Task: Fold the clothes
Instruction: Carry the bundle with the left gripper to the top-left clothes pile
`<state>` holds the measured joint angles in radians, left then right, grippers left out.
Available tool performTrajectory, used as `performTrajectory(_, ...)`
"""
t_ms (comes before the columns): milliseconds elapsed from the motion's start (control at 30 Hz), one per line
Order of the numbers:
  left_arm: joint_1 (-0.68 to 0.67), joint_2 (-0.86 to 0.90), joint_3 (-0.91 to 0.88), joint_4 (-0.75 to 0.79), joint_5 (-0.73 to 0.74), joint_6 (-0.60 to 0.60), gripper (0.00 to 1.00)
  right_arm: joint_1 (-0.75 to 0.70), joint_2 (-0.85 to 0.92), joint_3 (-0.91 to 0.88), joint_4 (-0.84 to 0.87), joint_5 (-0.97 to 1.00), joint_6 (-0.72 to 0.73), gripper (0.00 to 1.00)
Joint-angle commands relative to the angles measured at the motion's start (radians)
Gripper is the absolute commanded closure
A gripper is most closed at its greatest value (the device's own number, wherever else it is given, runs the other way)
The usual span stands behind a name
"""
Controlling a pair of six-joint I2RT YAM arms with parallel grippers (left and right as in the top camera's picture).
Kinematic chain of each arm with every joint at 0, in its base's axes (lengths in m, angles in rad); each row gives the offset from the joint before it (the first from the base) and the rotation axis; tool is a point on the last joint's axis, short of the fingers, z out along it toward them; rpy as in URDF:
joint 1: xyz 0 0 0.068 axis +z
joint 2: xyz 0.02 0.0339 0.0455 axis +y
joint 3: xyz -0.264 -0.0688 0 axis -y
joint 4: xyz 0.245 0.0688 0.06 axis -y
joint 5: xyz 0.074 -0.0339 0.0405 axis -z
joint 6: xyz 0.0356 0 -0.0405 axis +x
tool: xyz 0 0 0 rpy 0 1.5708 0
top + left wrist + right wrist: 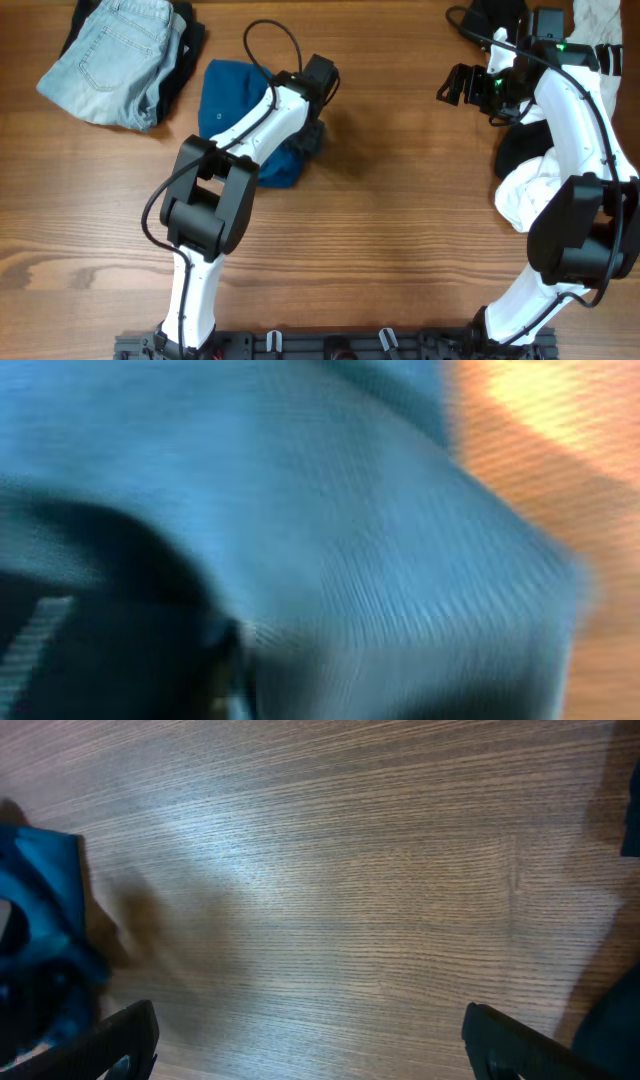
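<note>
A blue garment (232,105) lies crumpled at the back middle of the table. My left gripper (311,137) is down at its right edge, where the cloth is bunched up. In the left wrist view the blurred blue fabric (380,560) fills most of the frame and hides the fingers. My right gripper (460,85) is open and empty above bare wood to the right of the garment. Its two fingertips show wide apart in the right wrist view (320,1050), with the blue garment (40,900) at the left edge.
A stack of folded jeans (115,55) over dark cloth lies at the back left. A white garment (530,190) and a black one (520,148) lie at the right edge under the right arm. More black cloth (495,15) and white cloth (600,20) lie at the back right.
</note>
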<state>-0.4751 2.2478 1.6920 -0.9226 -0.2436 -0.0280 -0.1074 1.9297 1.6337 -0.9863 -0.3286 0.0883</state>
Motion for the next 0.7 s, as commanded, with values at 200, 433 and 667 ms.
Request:
performTrajectory(200, 0.029, 0.113, -0.044, 0.001, 0.041, -0.006, 0.96, 0.003, 0.002, 0.007, 0.005, -0.008, -0.01, 0.02)
performTrajectory(433, 0.073, 0.01, 0.149, -0.178, 0.04, -0.005, 0.96, 0.003, 0.002, 0.007, 0.006, -0.008, -0.009, 0.02)
performTrajectory(667, 0.137, -0.144, 0.325, -0.221, 0.014, 0.053, 0.96, 0.003, 0.002, 0.007, 0.007, 0.0, -0.011, 0.01)
